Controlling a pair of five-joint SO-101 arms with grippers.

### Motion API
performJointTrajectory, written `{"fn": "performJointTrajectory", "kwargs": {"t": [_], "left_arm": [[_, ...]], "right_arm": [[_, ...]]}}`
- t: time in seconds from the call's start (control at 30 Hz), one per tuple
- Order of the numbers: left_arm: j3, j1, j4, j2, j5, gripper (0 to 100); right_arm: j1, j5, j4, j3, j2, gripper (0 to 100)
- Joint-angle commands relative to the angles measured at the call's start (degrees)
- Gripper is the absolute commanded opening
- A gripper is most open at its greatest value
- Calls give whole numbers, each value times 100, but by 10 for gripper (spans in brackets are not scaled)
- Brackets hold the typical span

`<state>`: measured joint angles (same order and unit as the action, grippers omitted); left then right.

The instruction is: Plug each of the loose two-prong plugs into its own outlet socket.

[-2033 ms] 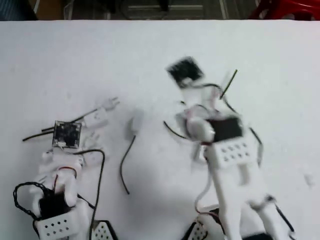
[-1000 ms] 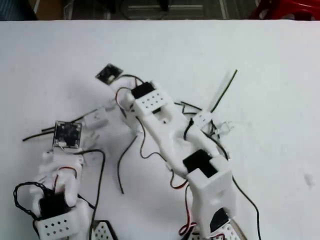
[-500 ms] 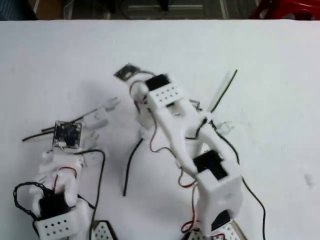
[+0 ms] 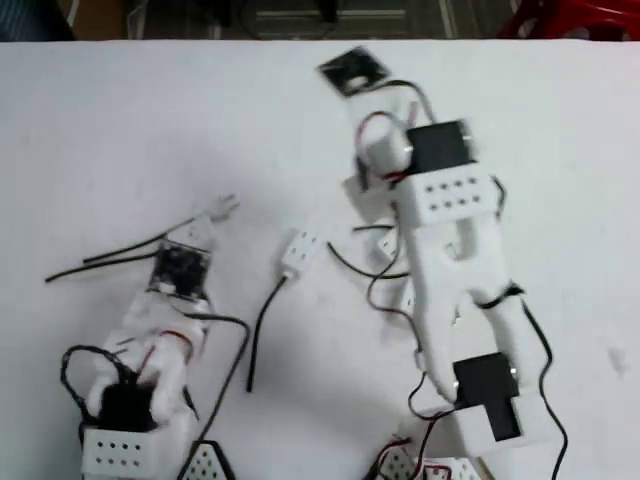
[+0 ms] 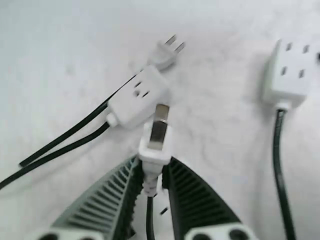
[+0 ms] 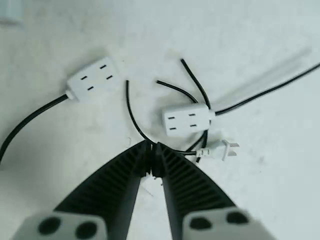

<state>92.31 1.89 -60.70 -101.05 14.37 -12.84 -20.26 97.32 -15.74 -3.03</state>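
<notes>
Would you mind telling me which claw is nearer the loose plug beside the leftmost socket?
Left. The left claw, shut on its own plug, sits just short of the socket beside that loose plug; the right claw is far across the table.

Both white arms [image 4: 452, 262] carry black servos [image 4: 438, 148], red-and-black wires [image 4: 372, 122] and ribbed pincers [image 6: 152, 155].

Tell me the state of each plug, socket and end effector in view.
left end effector: shut on held plug
held plug: unplugged, prongs toward near socket
near socket: empty
far plug: loose, unplugged
middle socket: empty
right socket: empty
right plug: loose, unplugged
right end effector: shut
</notes>
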Motion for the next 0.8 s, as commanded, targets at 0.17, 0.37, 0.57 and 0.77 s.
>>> {"fn": "performJointTrajectory", "kwargs": {"t": [0.17, 0.37, 0.57, 0.77], "left_arm": [[-387, -1604, 1389, 13, -659, 24], [-352, -2343, 2277, 13, -651, 24], [-334, -2941, 3235, 22, -659, 24], [79, -3354, 4369, 22, -659, 24]], "right_arm": [[1437, -1187, 40, -440, -699, 20], [1332, -1213, 4, -440, -743, 20], [497, -1169, -13, -826, -980, 20], [-602, -1169, -4, -1398, -1429, 19]]}}
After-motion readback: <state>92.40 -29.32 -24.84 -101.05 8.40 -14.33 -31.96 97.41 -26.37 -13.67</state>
